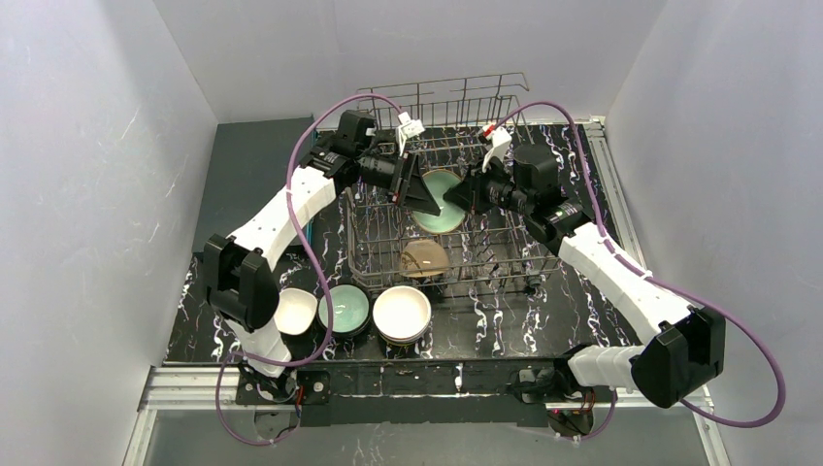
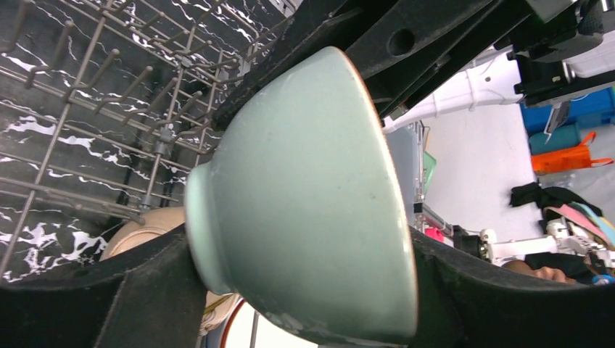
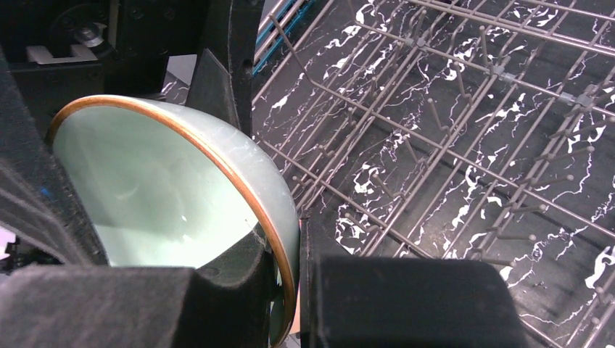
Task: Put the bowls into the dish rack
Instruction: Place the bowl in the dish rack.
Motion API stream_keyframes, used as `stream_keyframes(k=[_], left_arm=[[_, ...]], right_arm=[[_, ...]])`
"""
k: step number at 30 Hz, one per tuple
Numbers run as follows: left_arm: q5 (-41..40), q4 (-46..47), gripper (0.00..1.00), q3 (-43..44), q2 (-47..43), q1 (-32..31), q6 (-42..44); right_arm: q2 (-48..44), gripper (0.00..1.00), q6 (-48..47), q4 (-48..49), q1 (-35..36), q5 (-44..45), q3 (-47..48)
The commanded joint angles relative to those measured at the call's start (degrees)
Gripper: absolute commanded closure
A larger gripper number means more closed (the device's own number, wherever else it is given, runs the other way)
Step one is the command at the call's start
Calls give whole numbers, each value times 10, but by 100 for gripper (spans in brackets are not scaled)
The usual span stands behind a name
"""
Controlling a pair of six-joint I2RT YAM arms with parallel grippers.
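My right gripper pinches the rim of the mint green bowl from 3 o'clock, and my left gripper stands wide around its body from 9 o'clock, but I cannot tell if it grips.

The left arm and the right arm are each built of smooth white shell links between chunky black joint housings. A purple cable loops loosely along each, running back from behind the jaws. The jaws are matte black wedges with felt-like pads. Just behind each pair sits a small white fitting.
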Motion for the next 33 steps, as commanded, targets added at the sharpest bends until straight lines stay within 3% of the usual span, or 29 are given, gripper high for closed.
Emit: stream_keyframes(k=[1, 5, 10, 19, 22, 27, 33], left_arm=[[31, -25, 29, 21, 3, 0, 14], [11, -82, 24, 45, 5, 4, 52], [14, -86, 16, 47, -5, 17, 53], [45, -84, 19, 47, 0, 21, 47], [61, -78, 29, 49, 6, 21, 39], [69, -66, 59, 49, 11, 21, 27], [37, -71, 72, 49, 7, 24, 35]], right_arm=[[-17, 99, 15, 71, 1, -4, 34], [-16, 99, 4, 48, 0, 10, 36], [-17, 99, -10, 28, 1, 39, 38], [-20, 99, -18, 15, 1, 55, 39], [-21, 99, -17, 20, 1, 48, 39], [-17, 99, -13, 27, 0, 32, 41], [-12, 82, -10, 20, 0, 41, 40]])
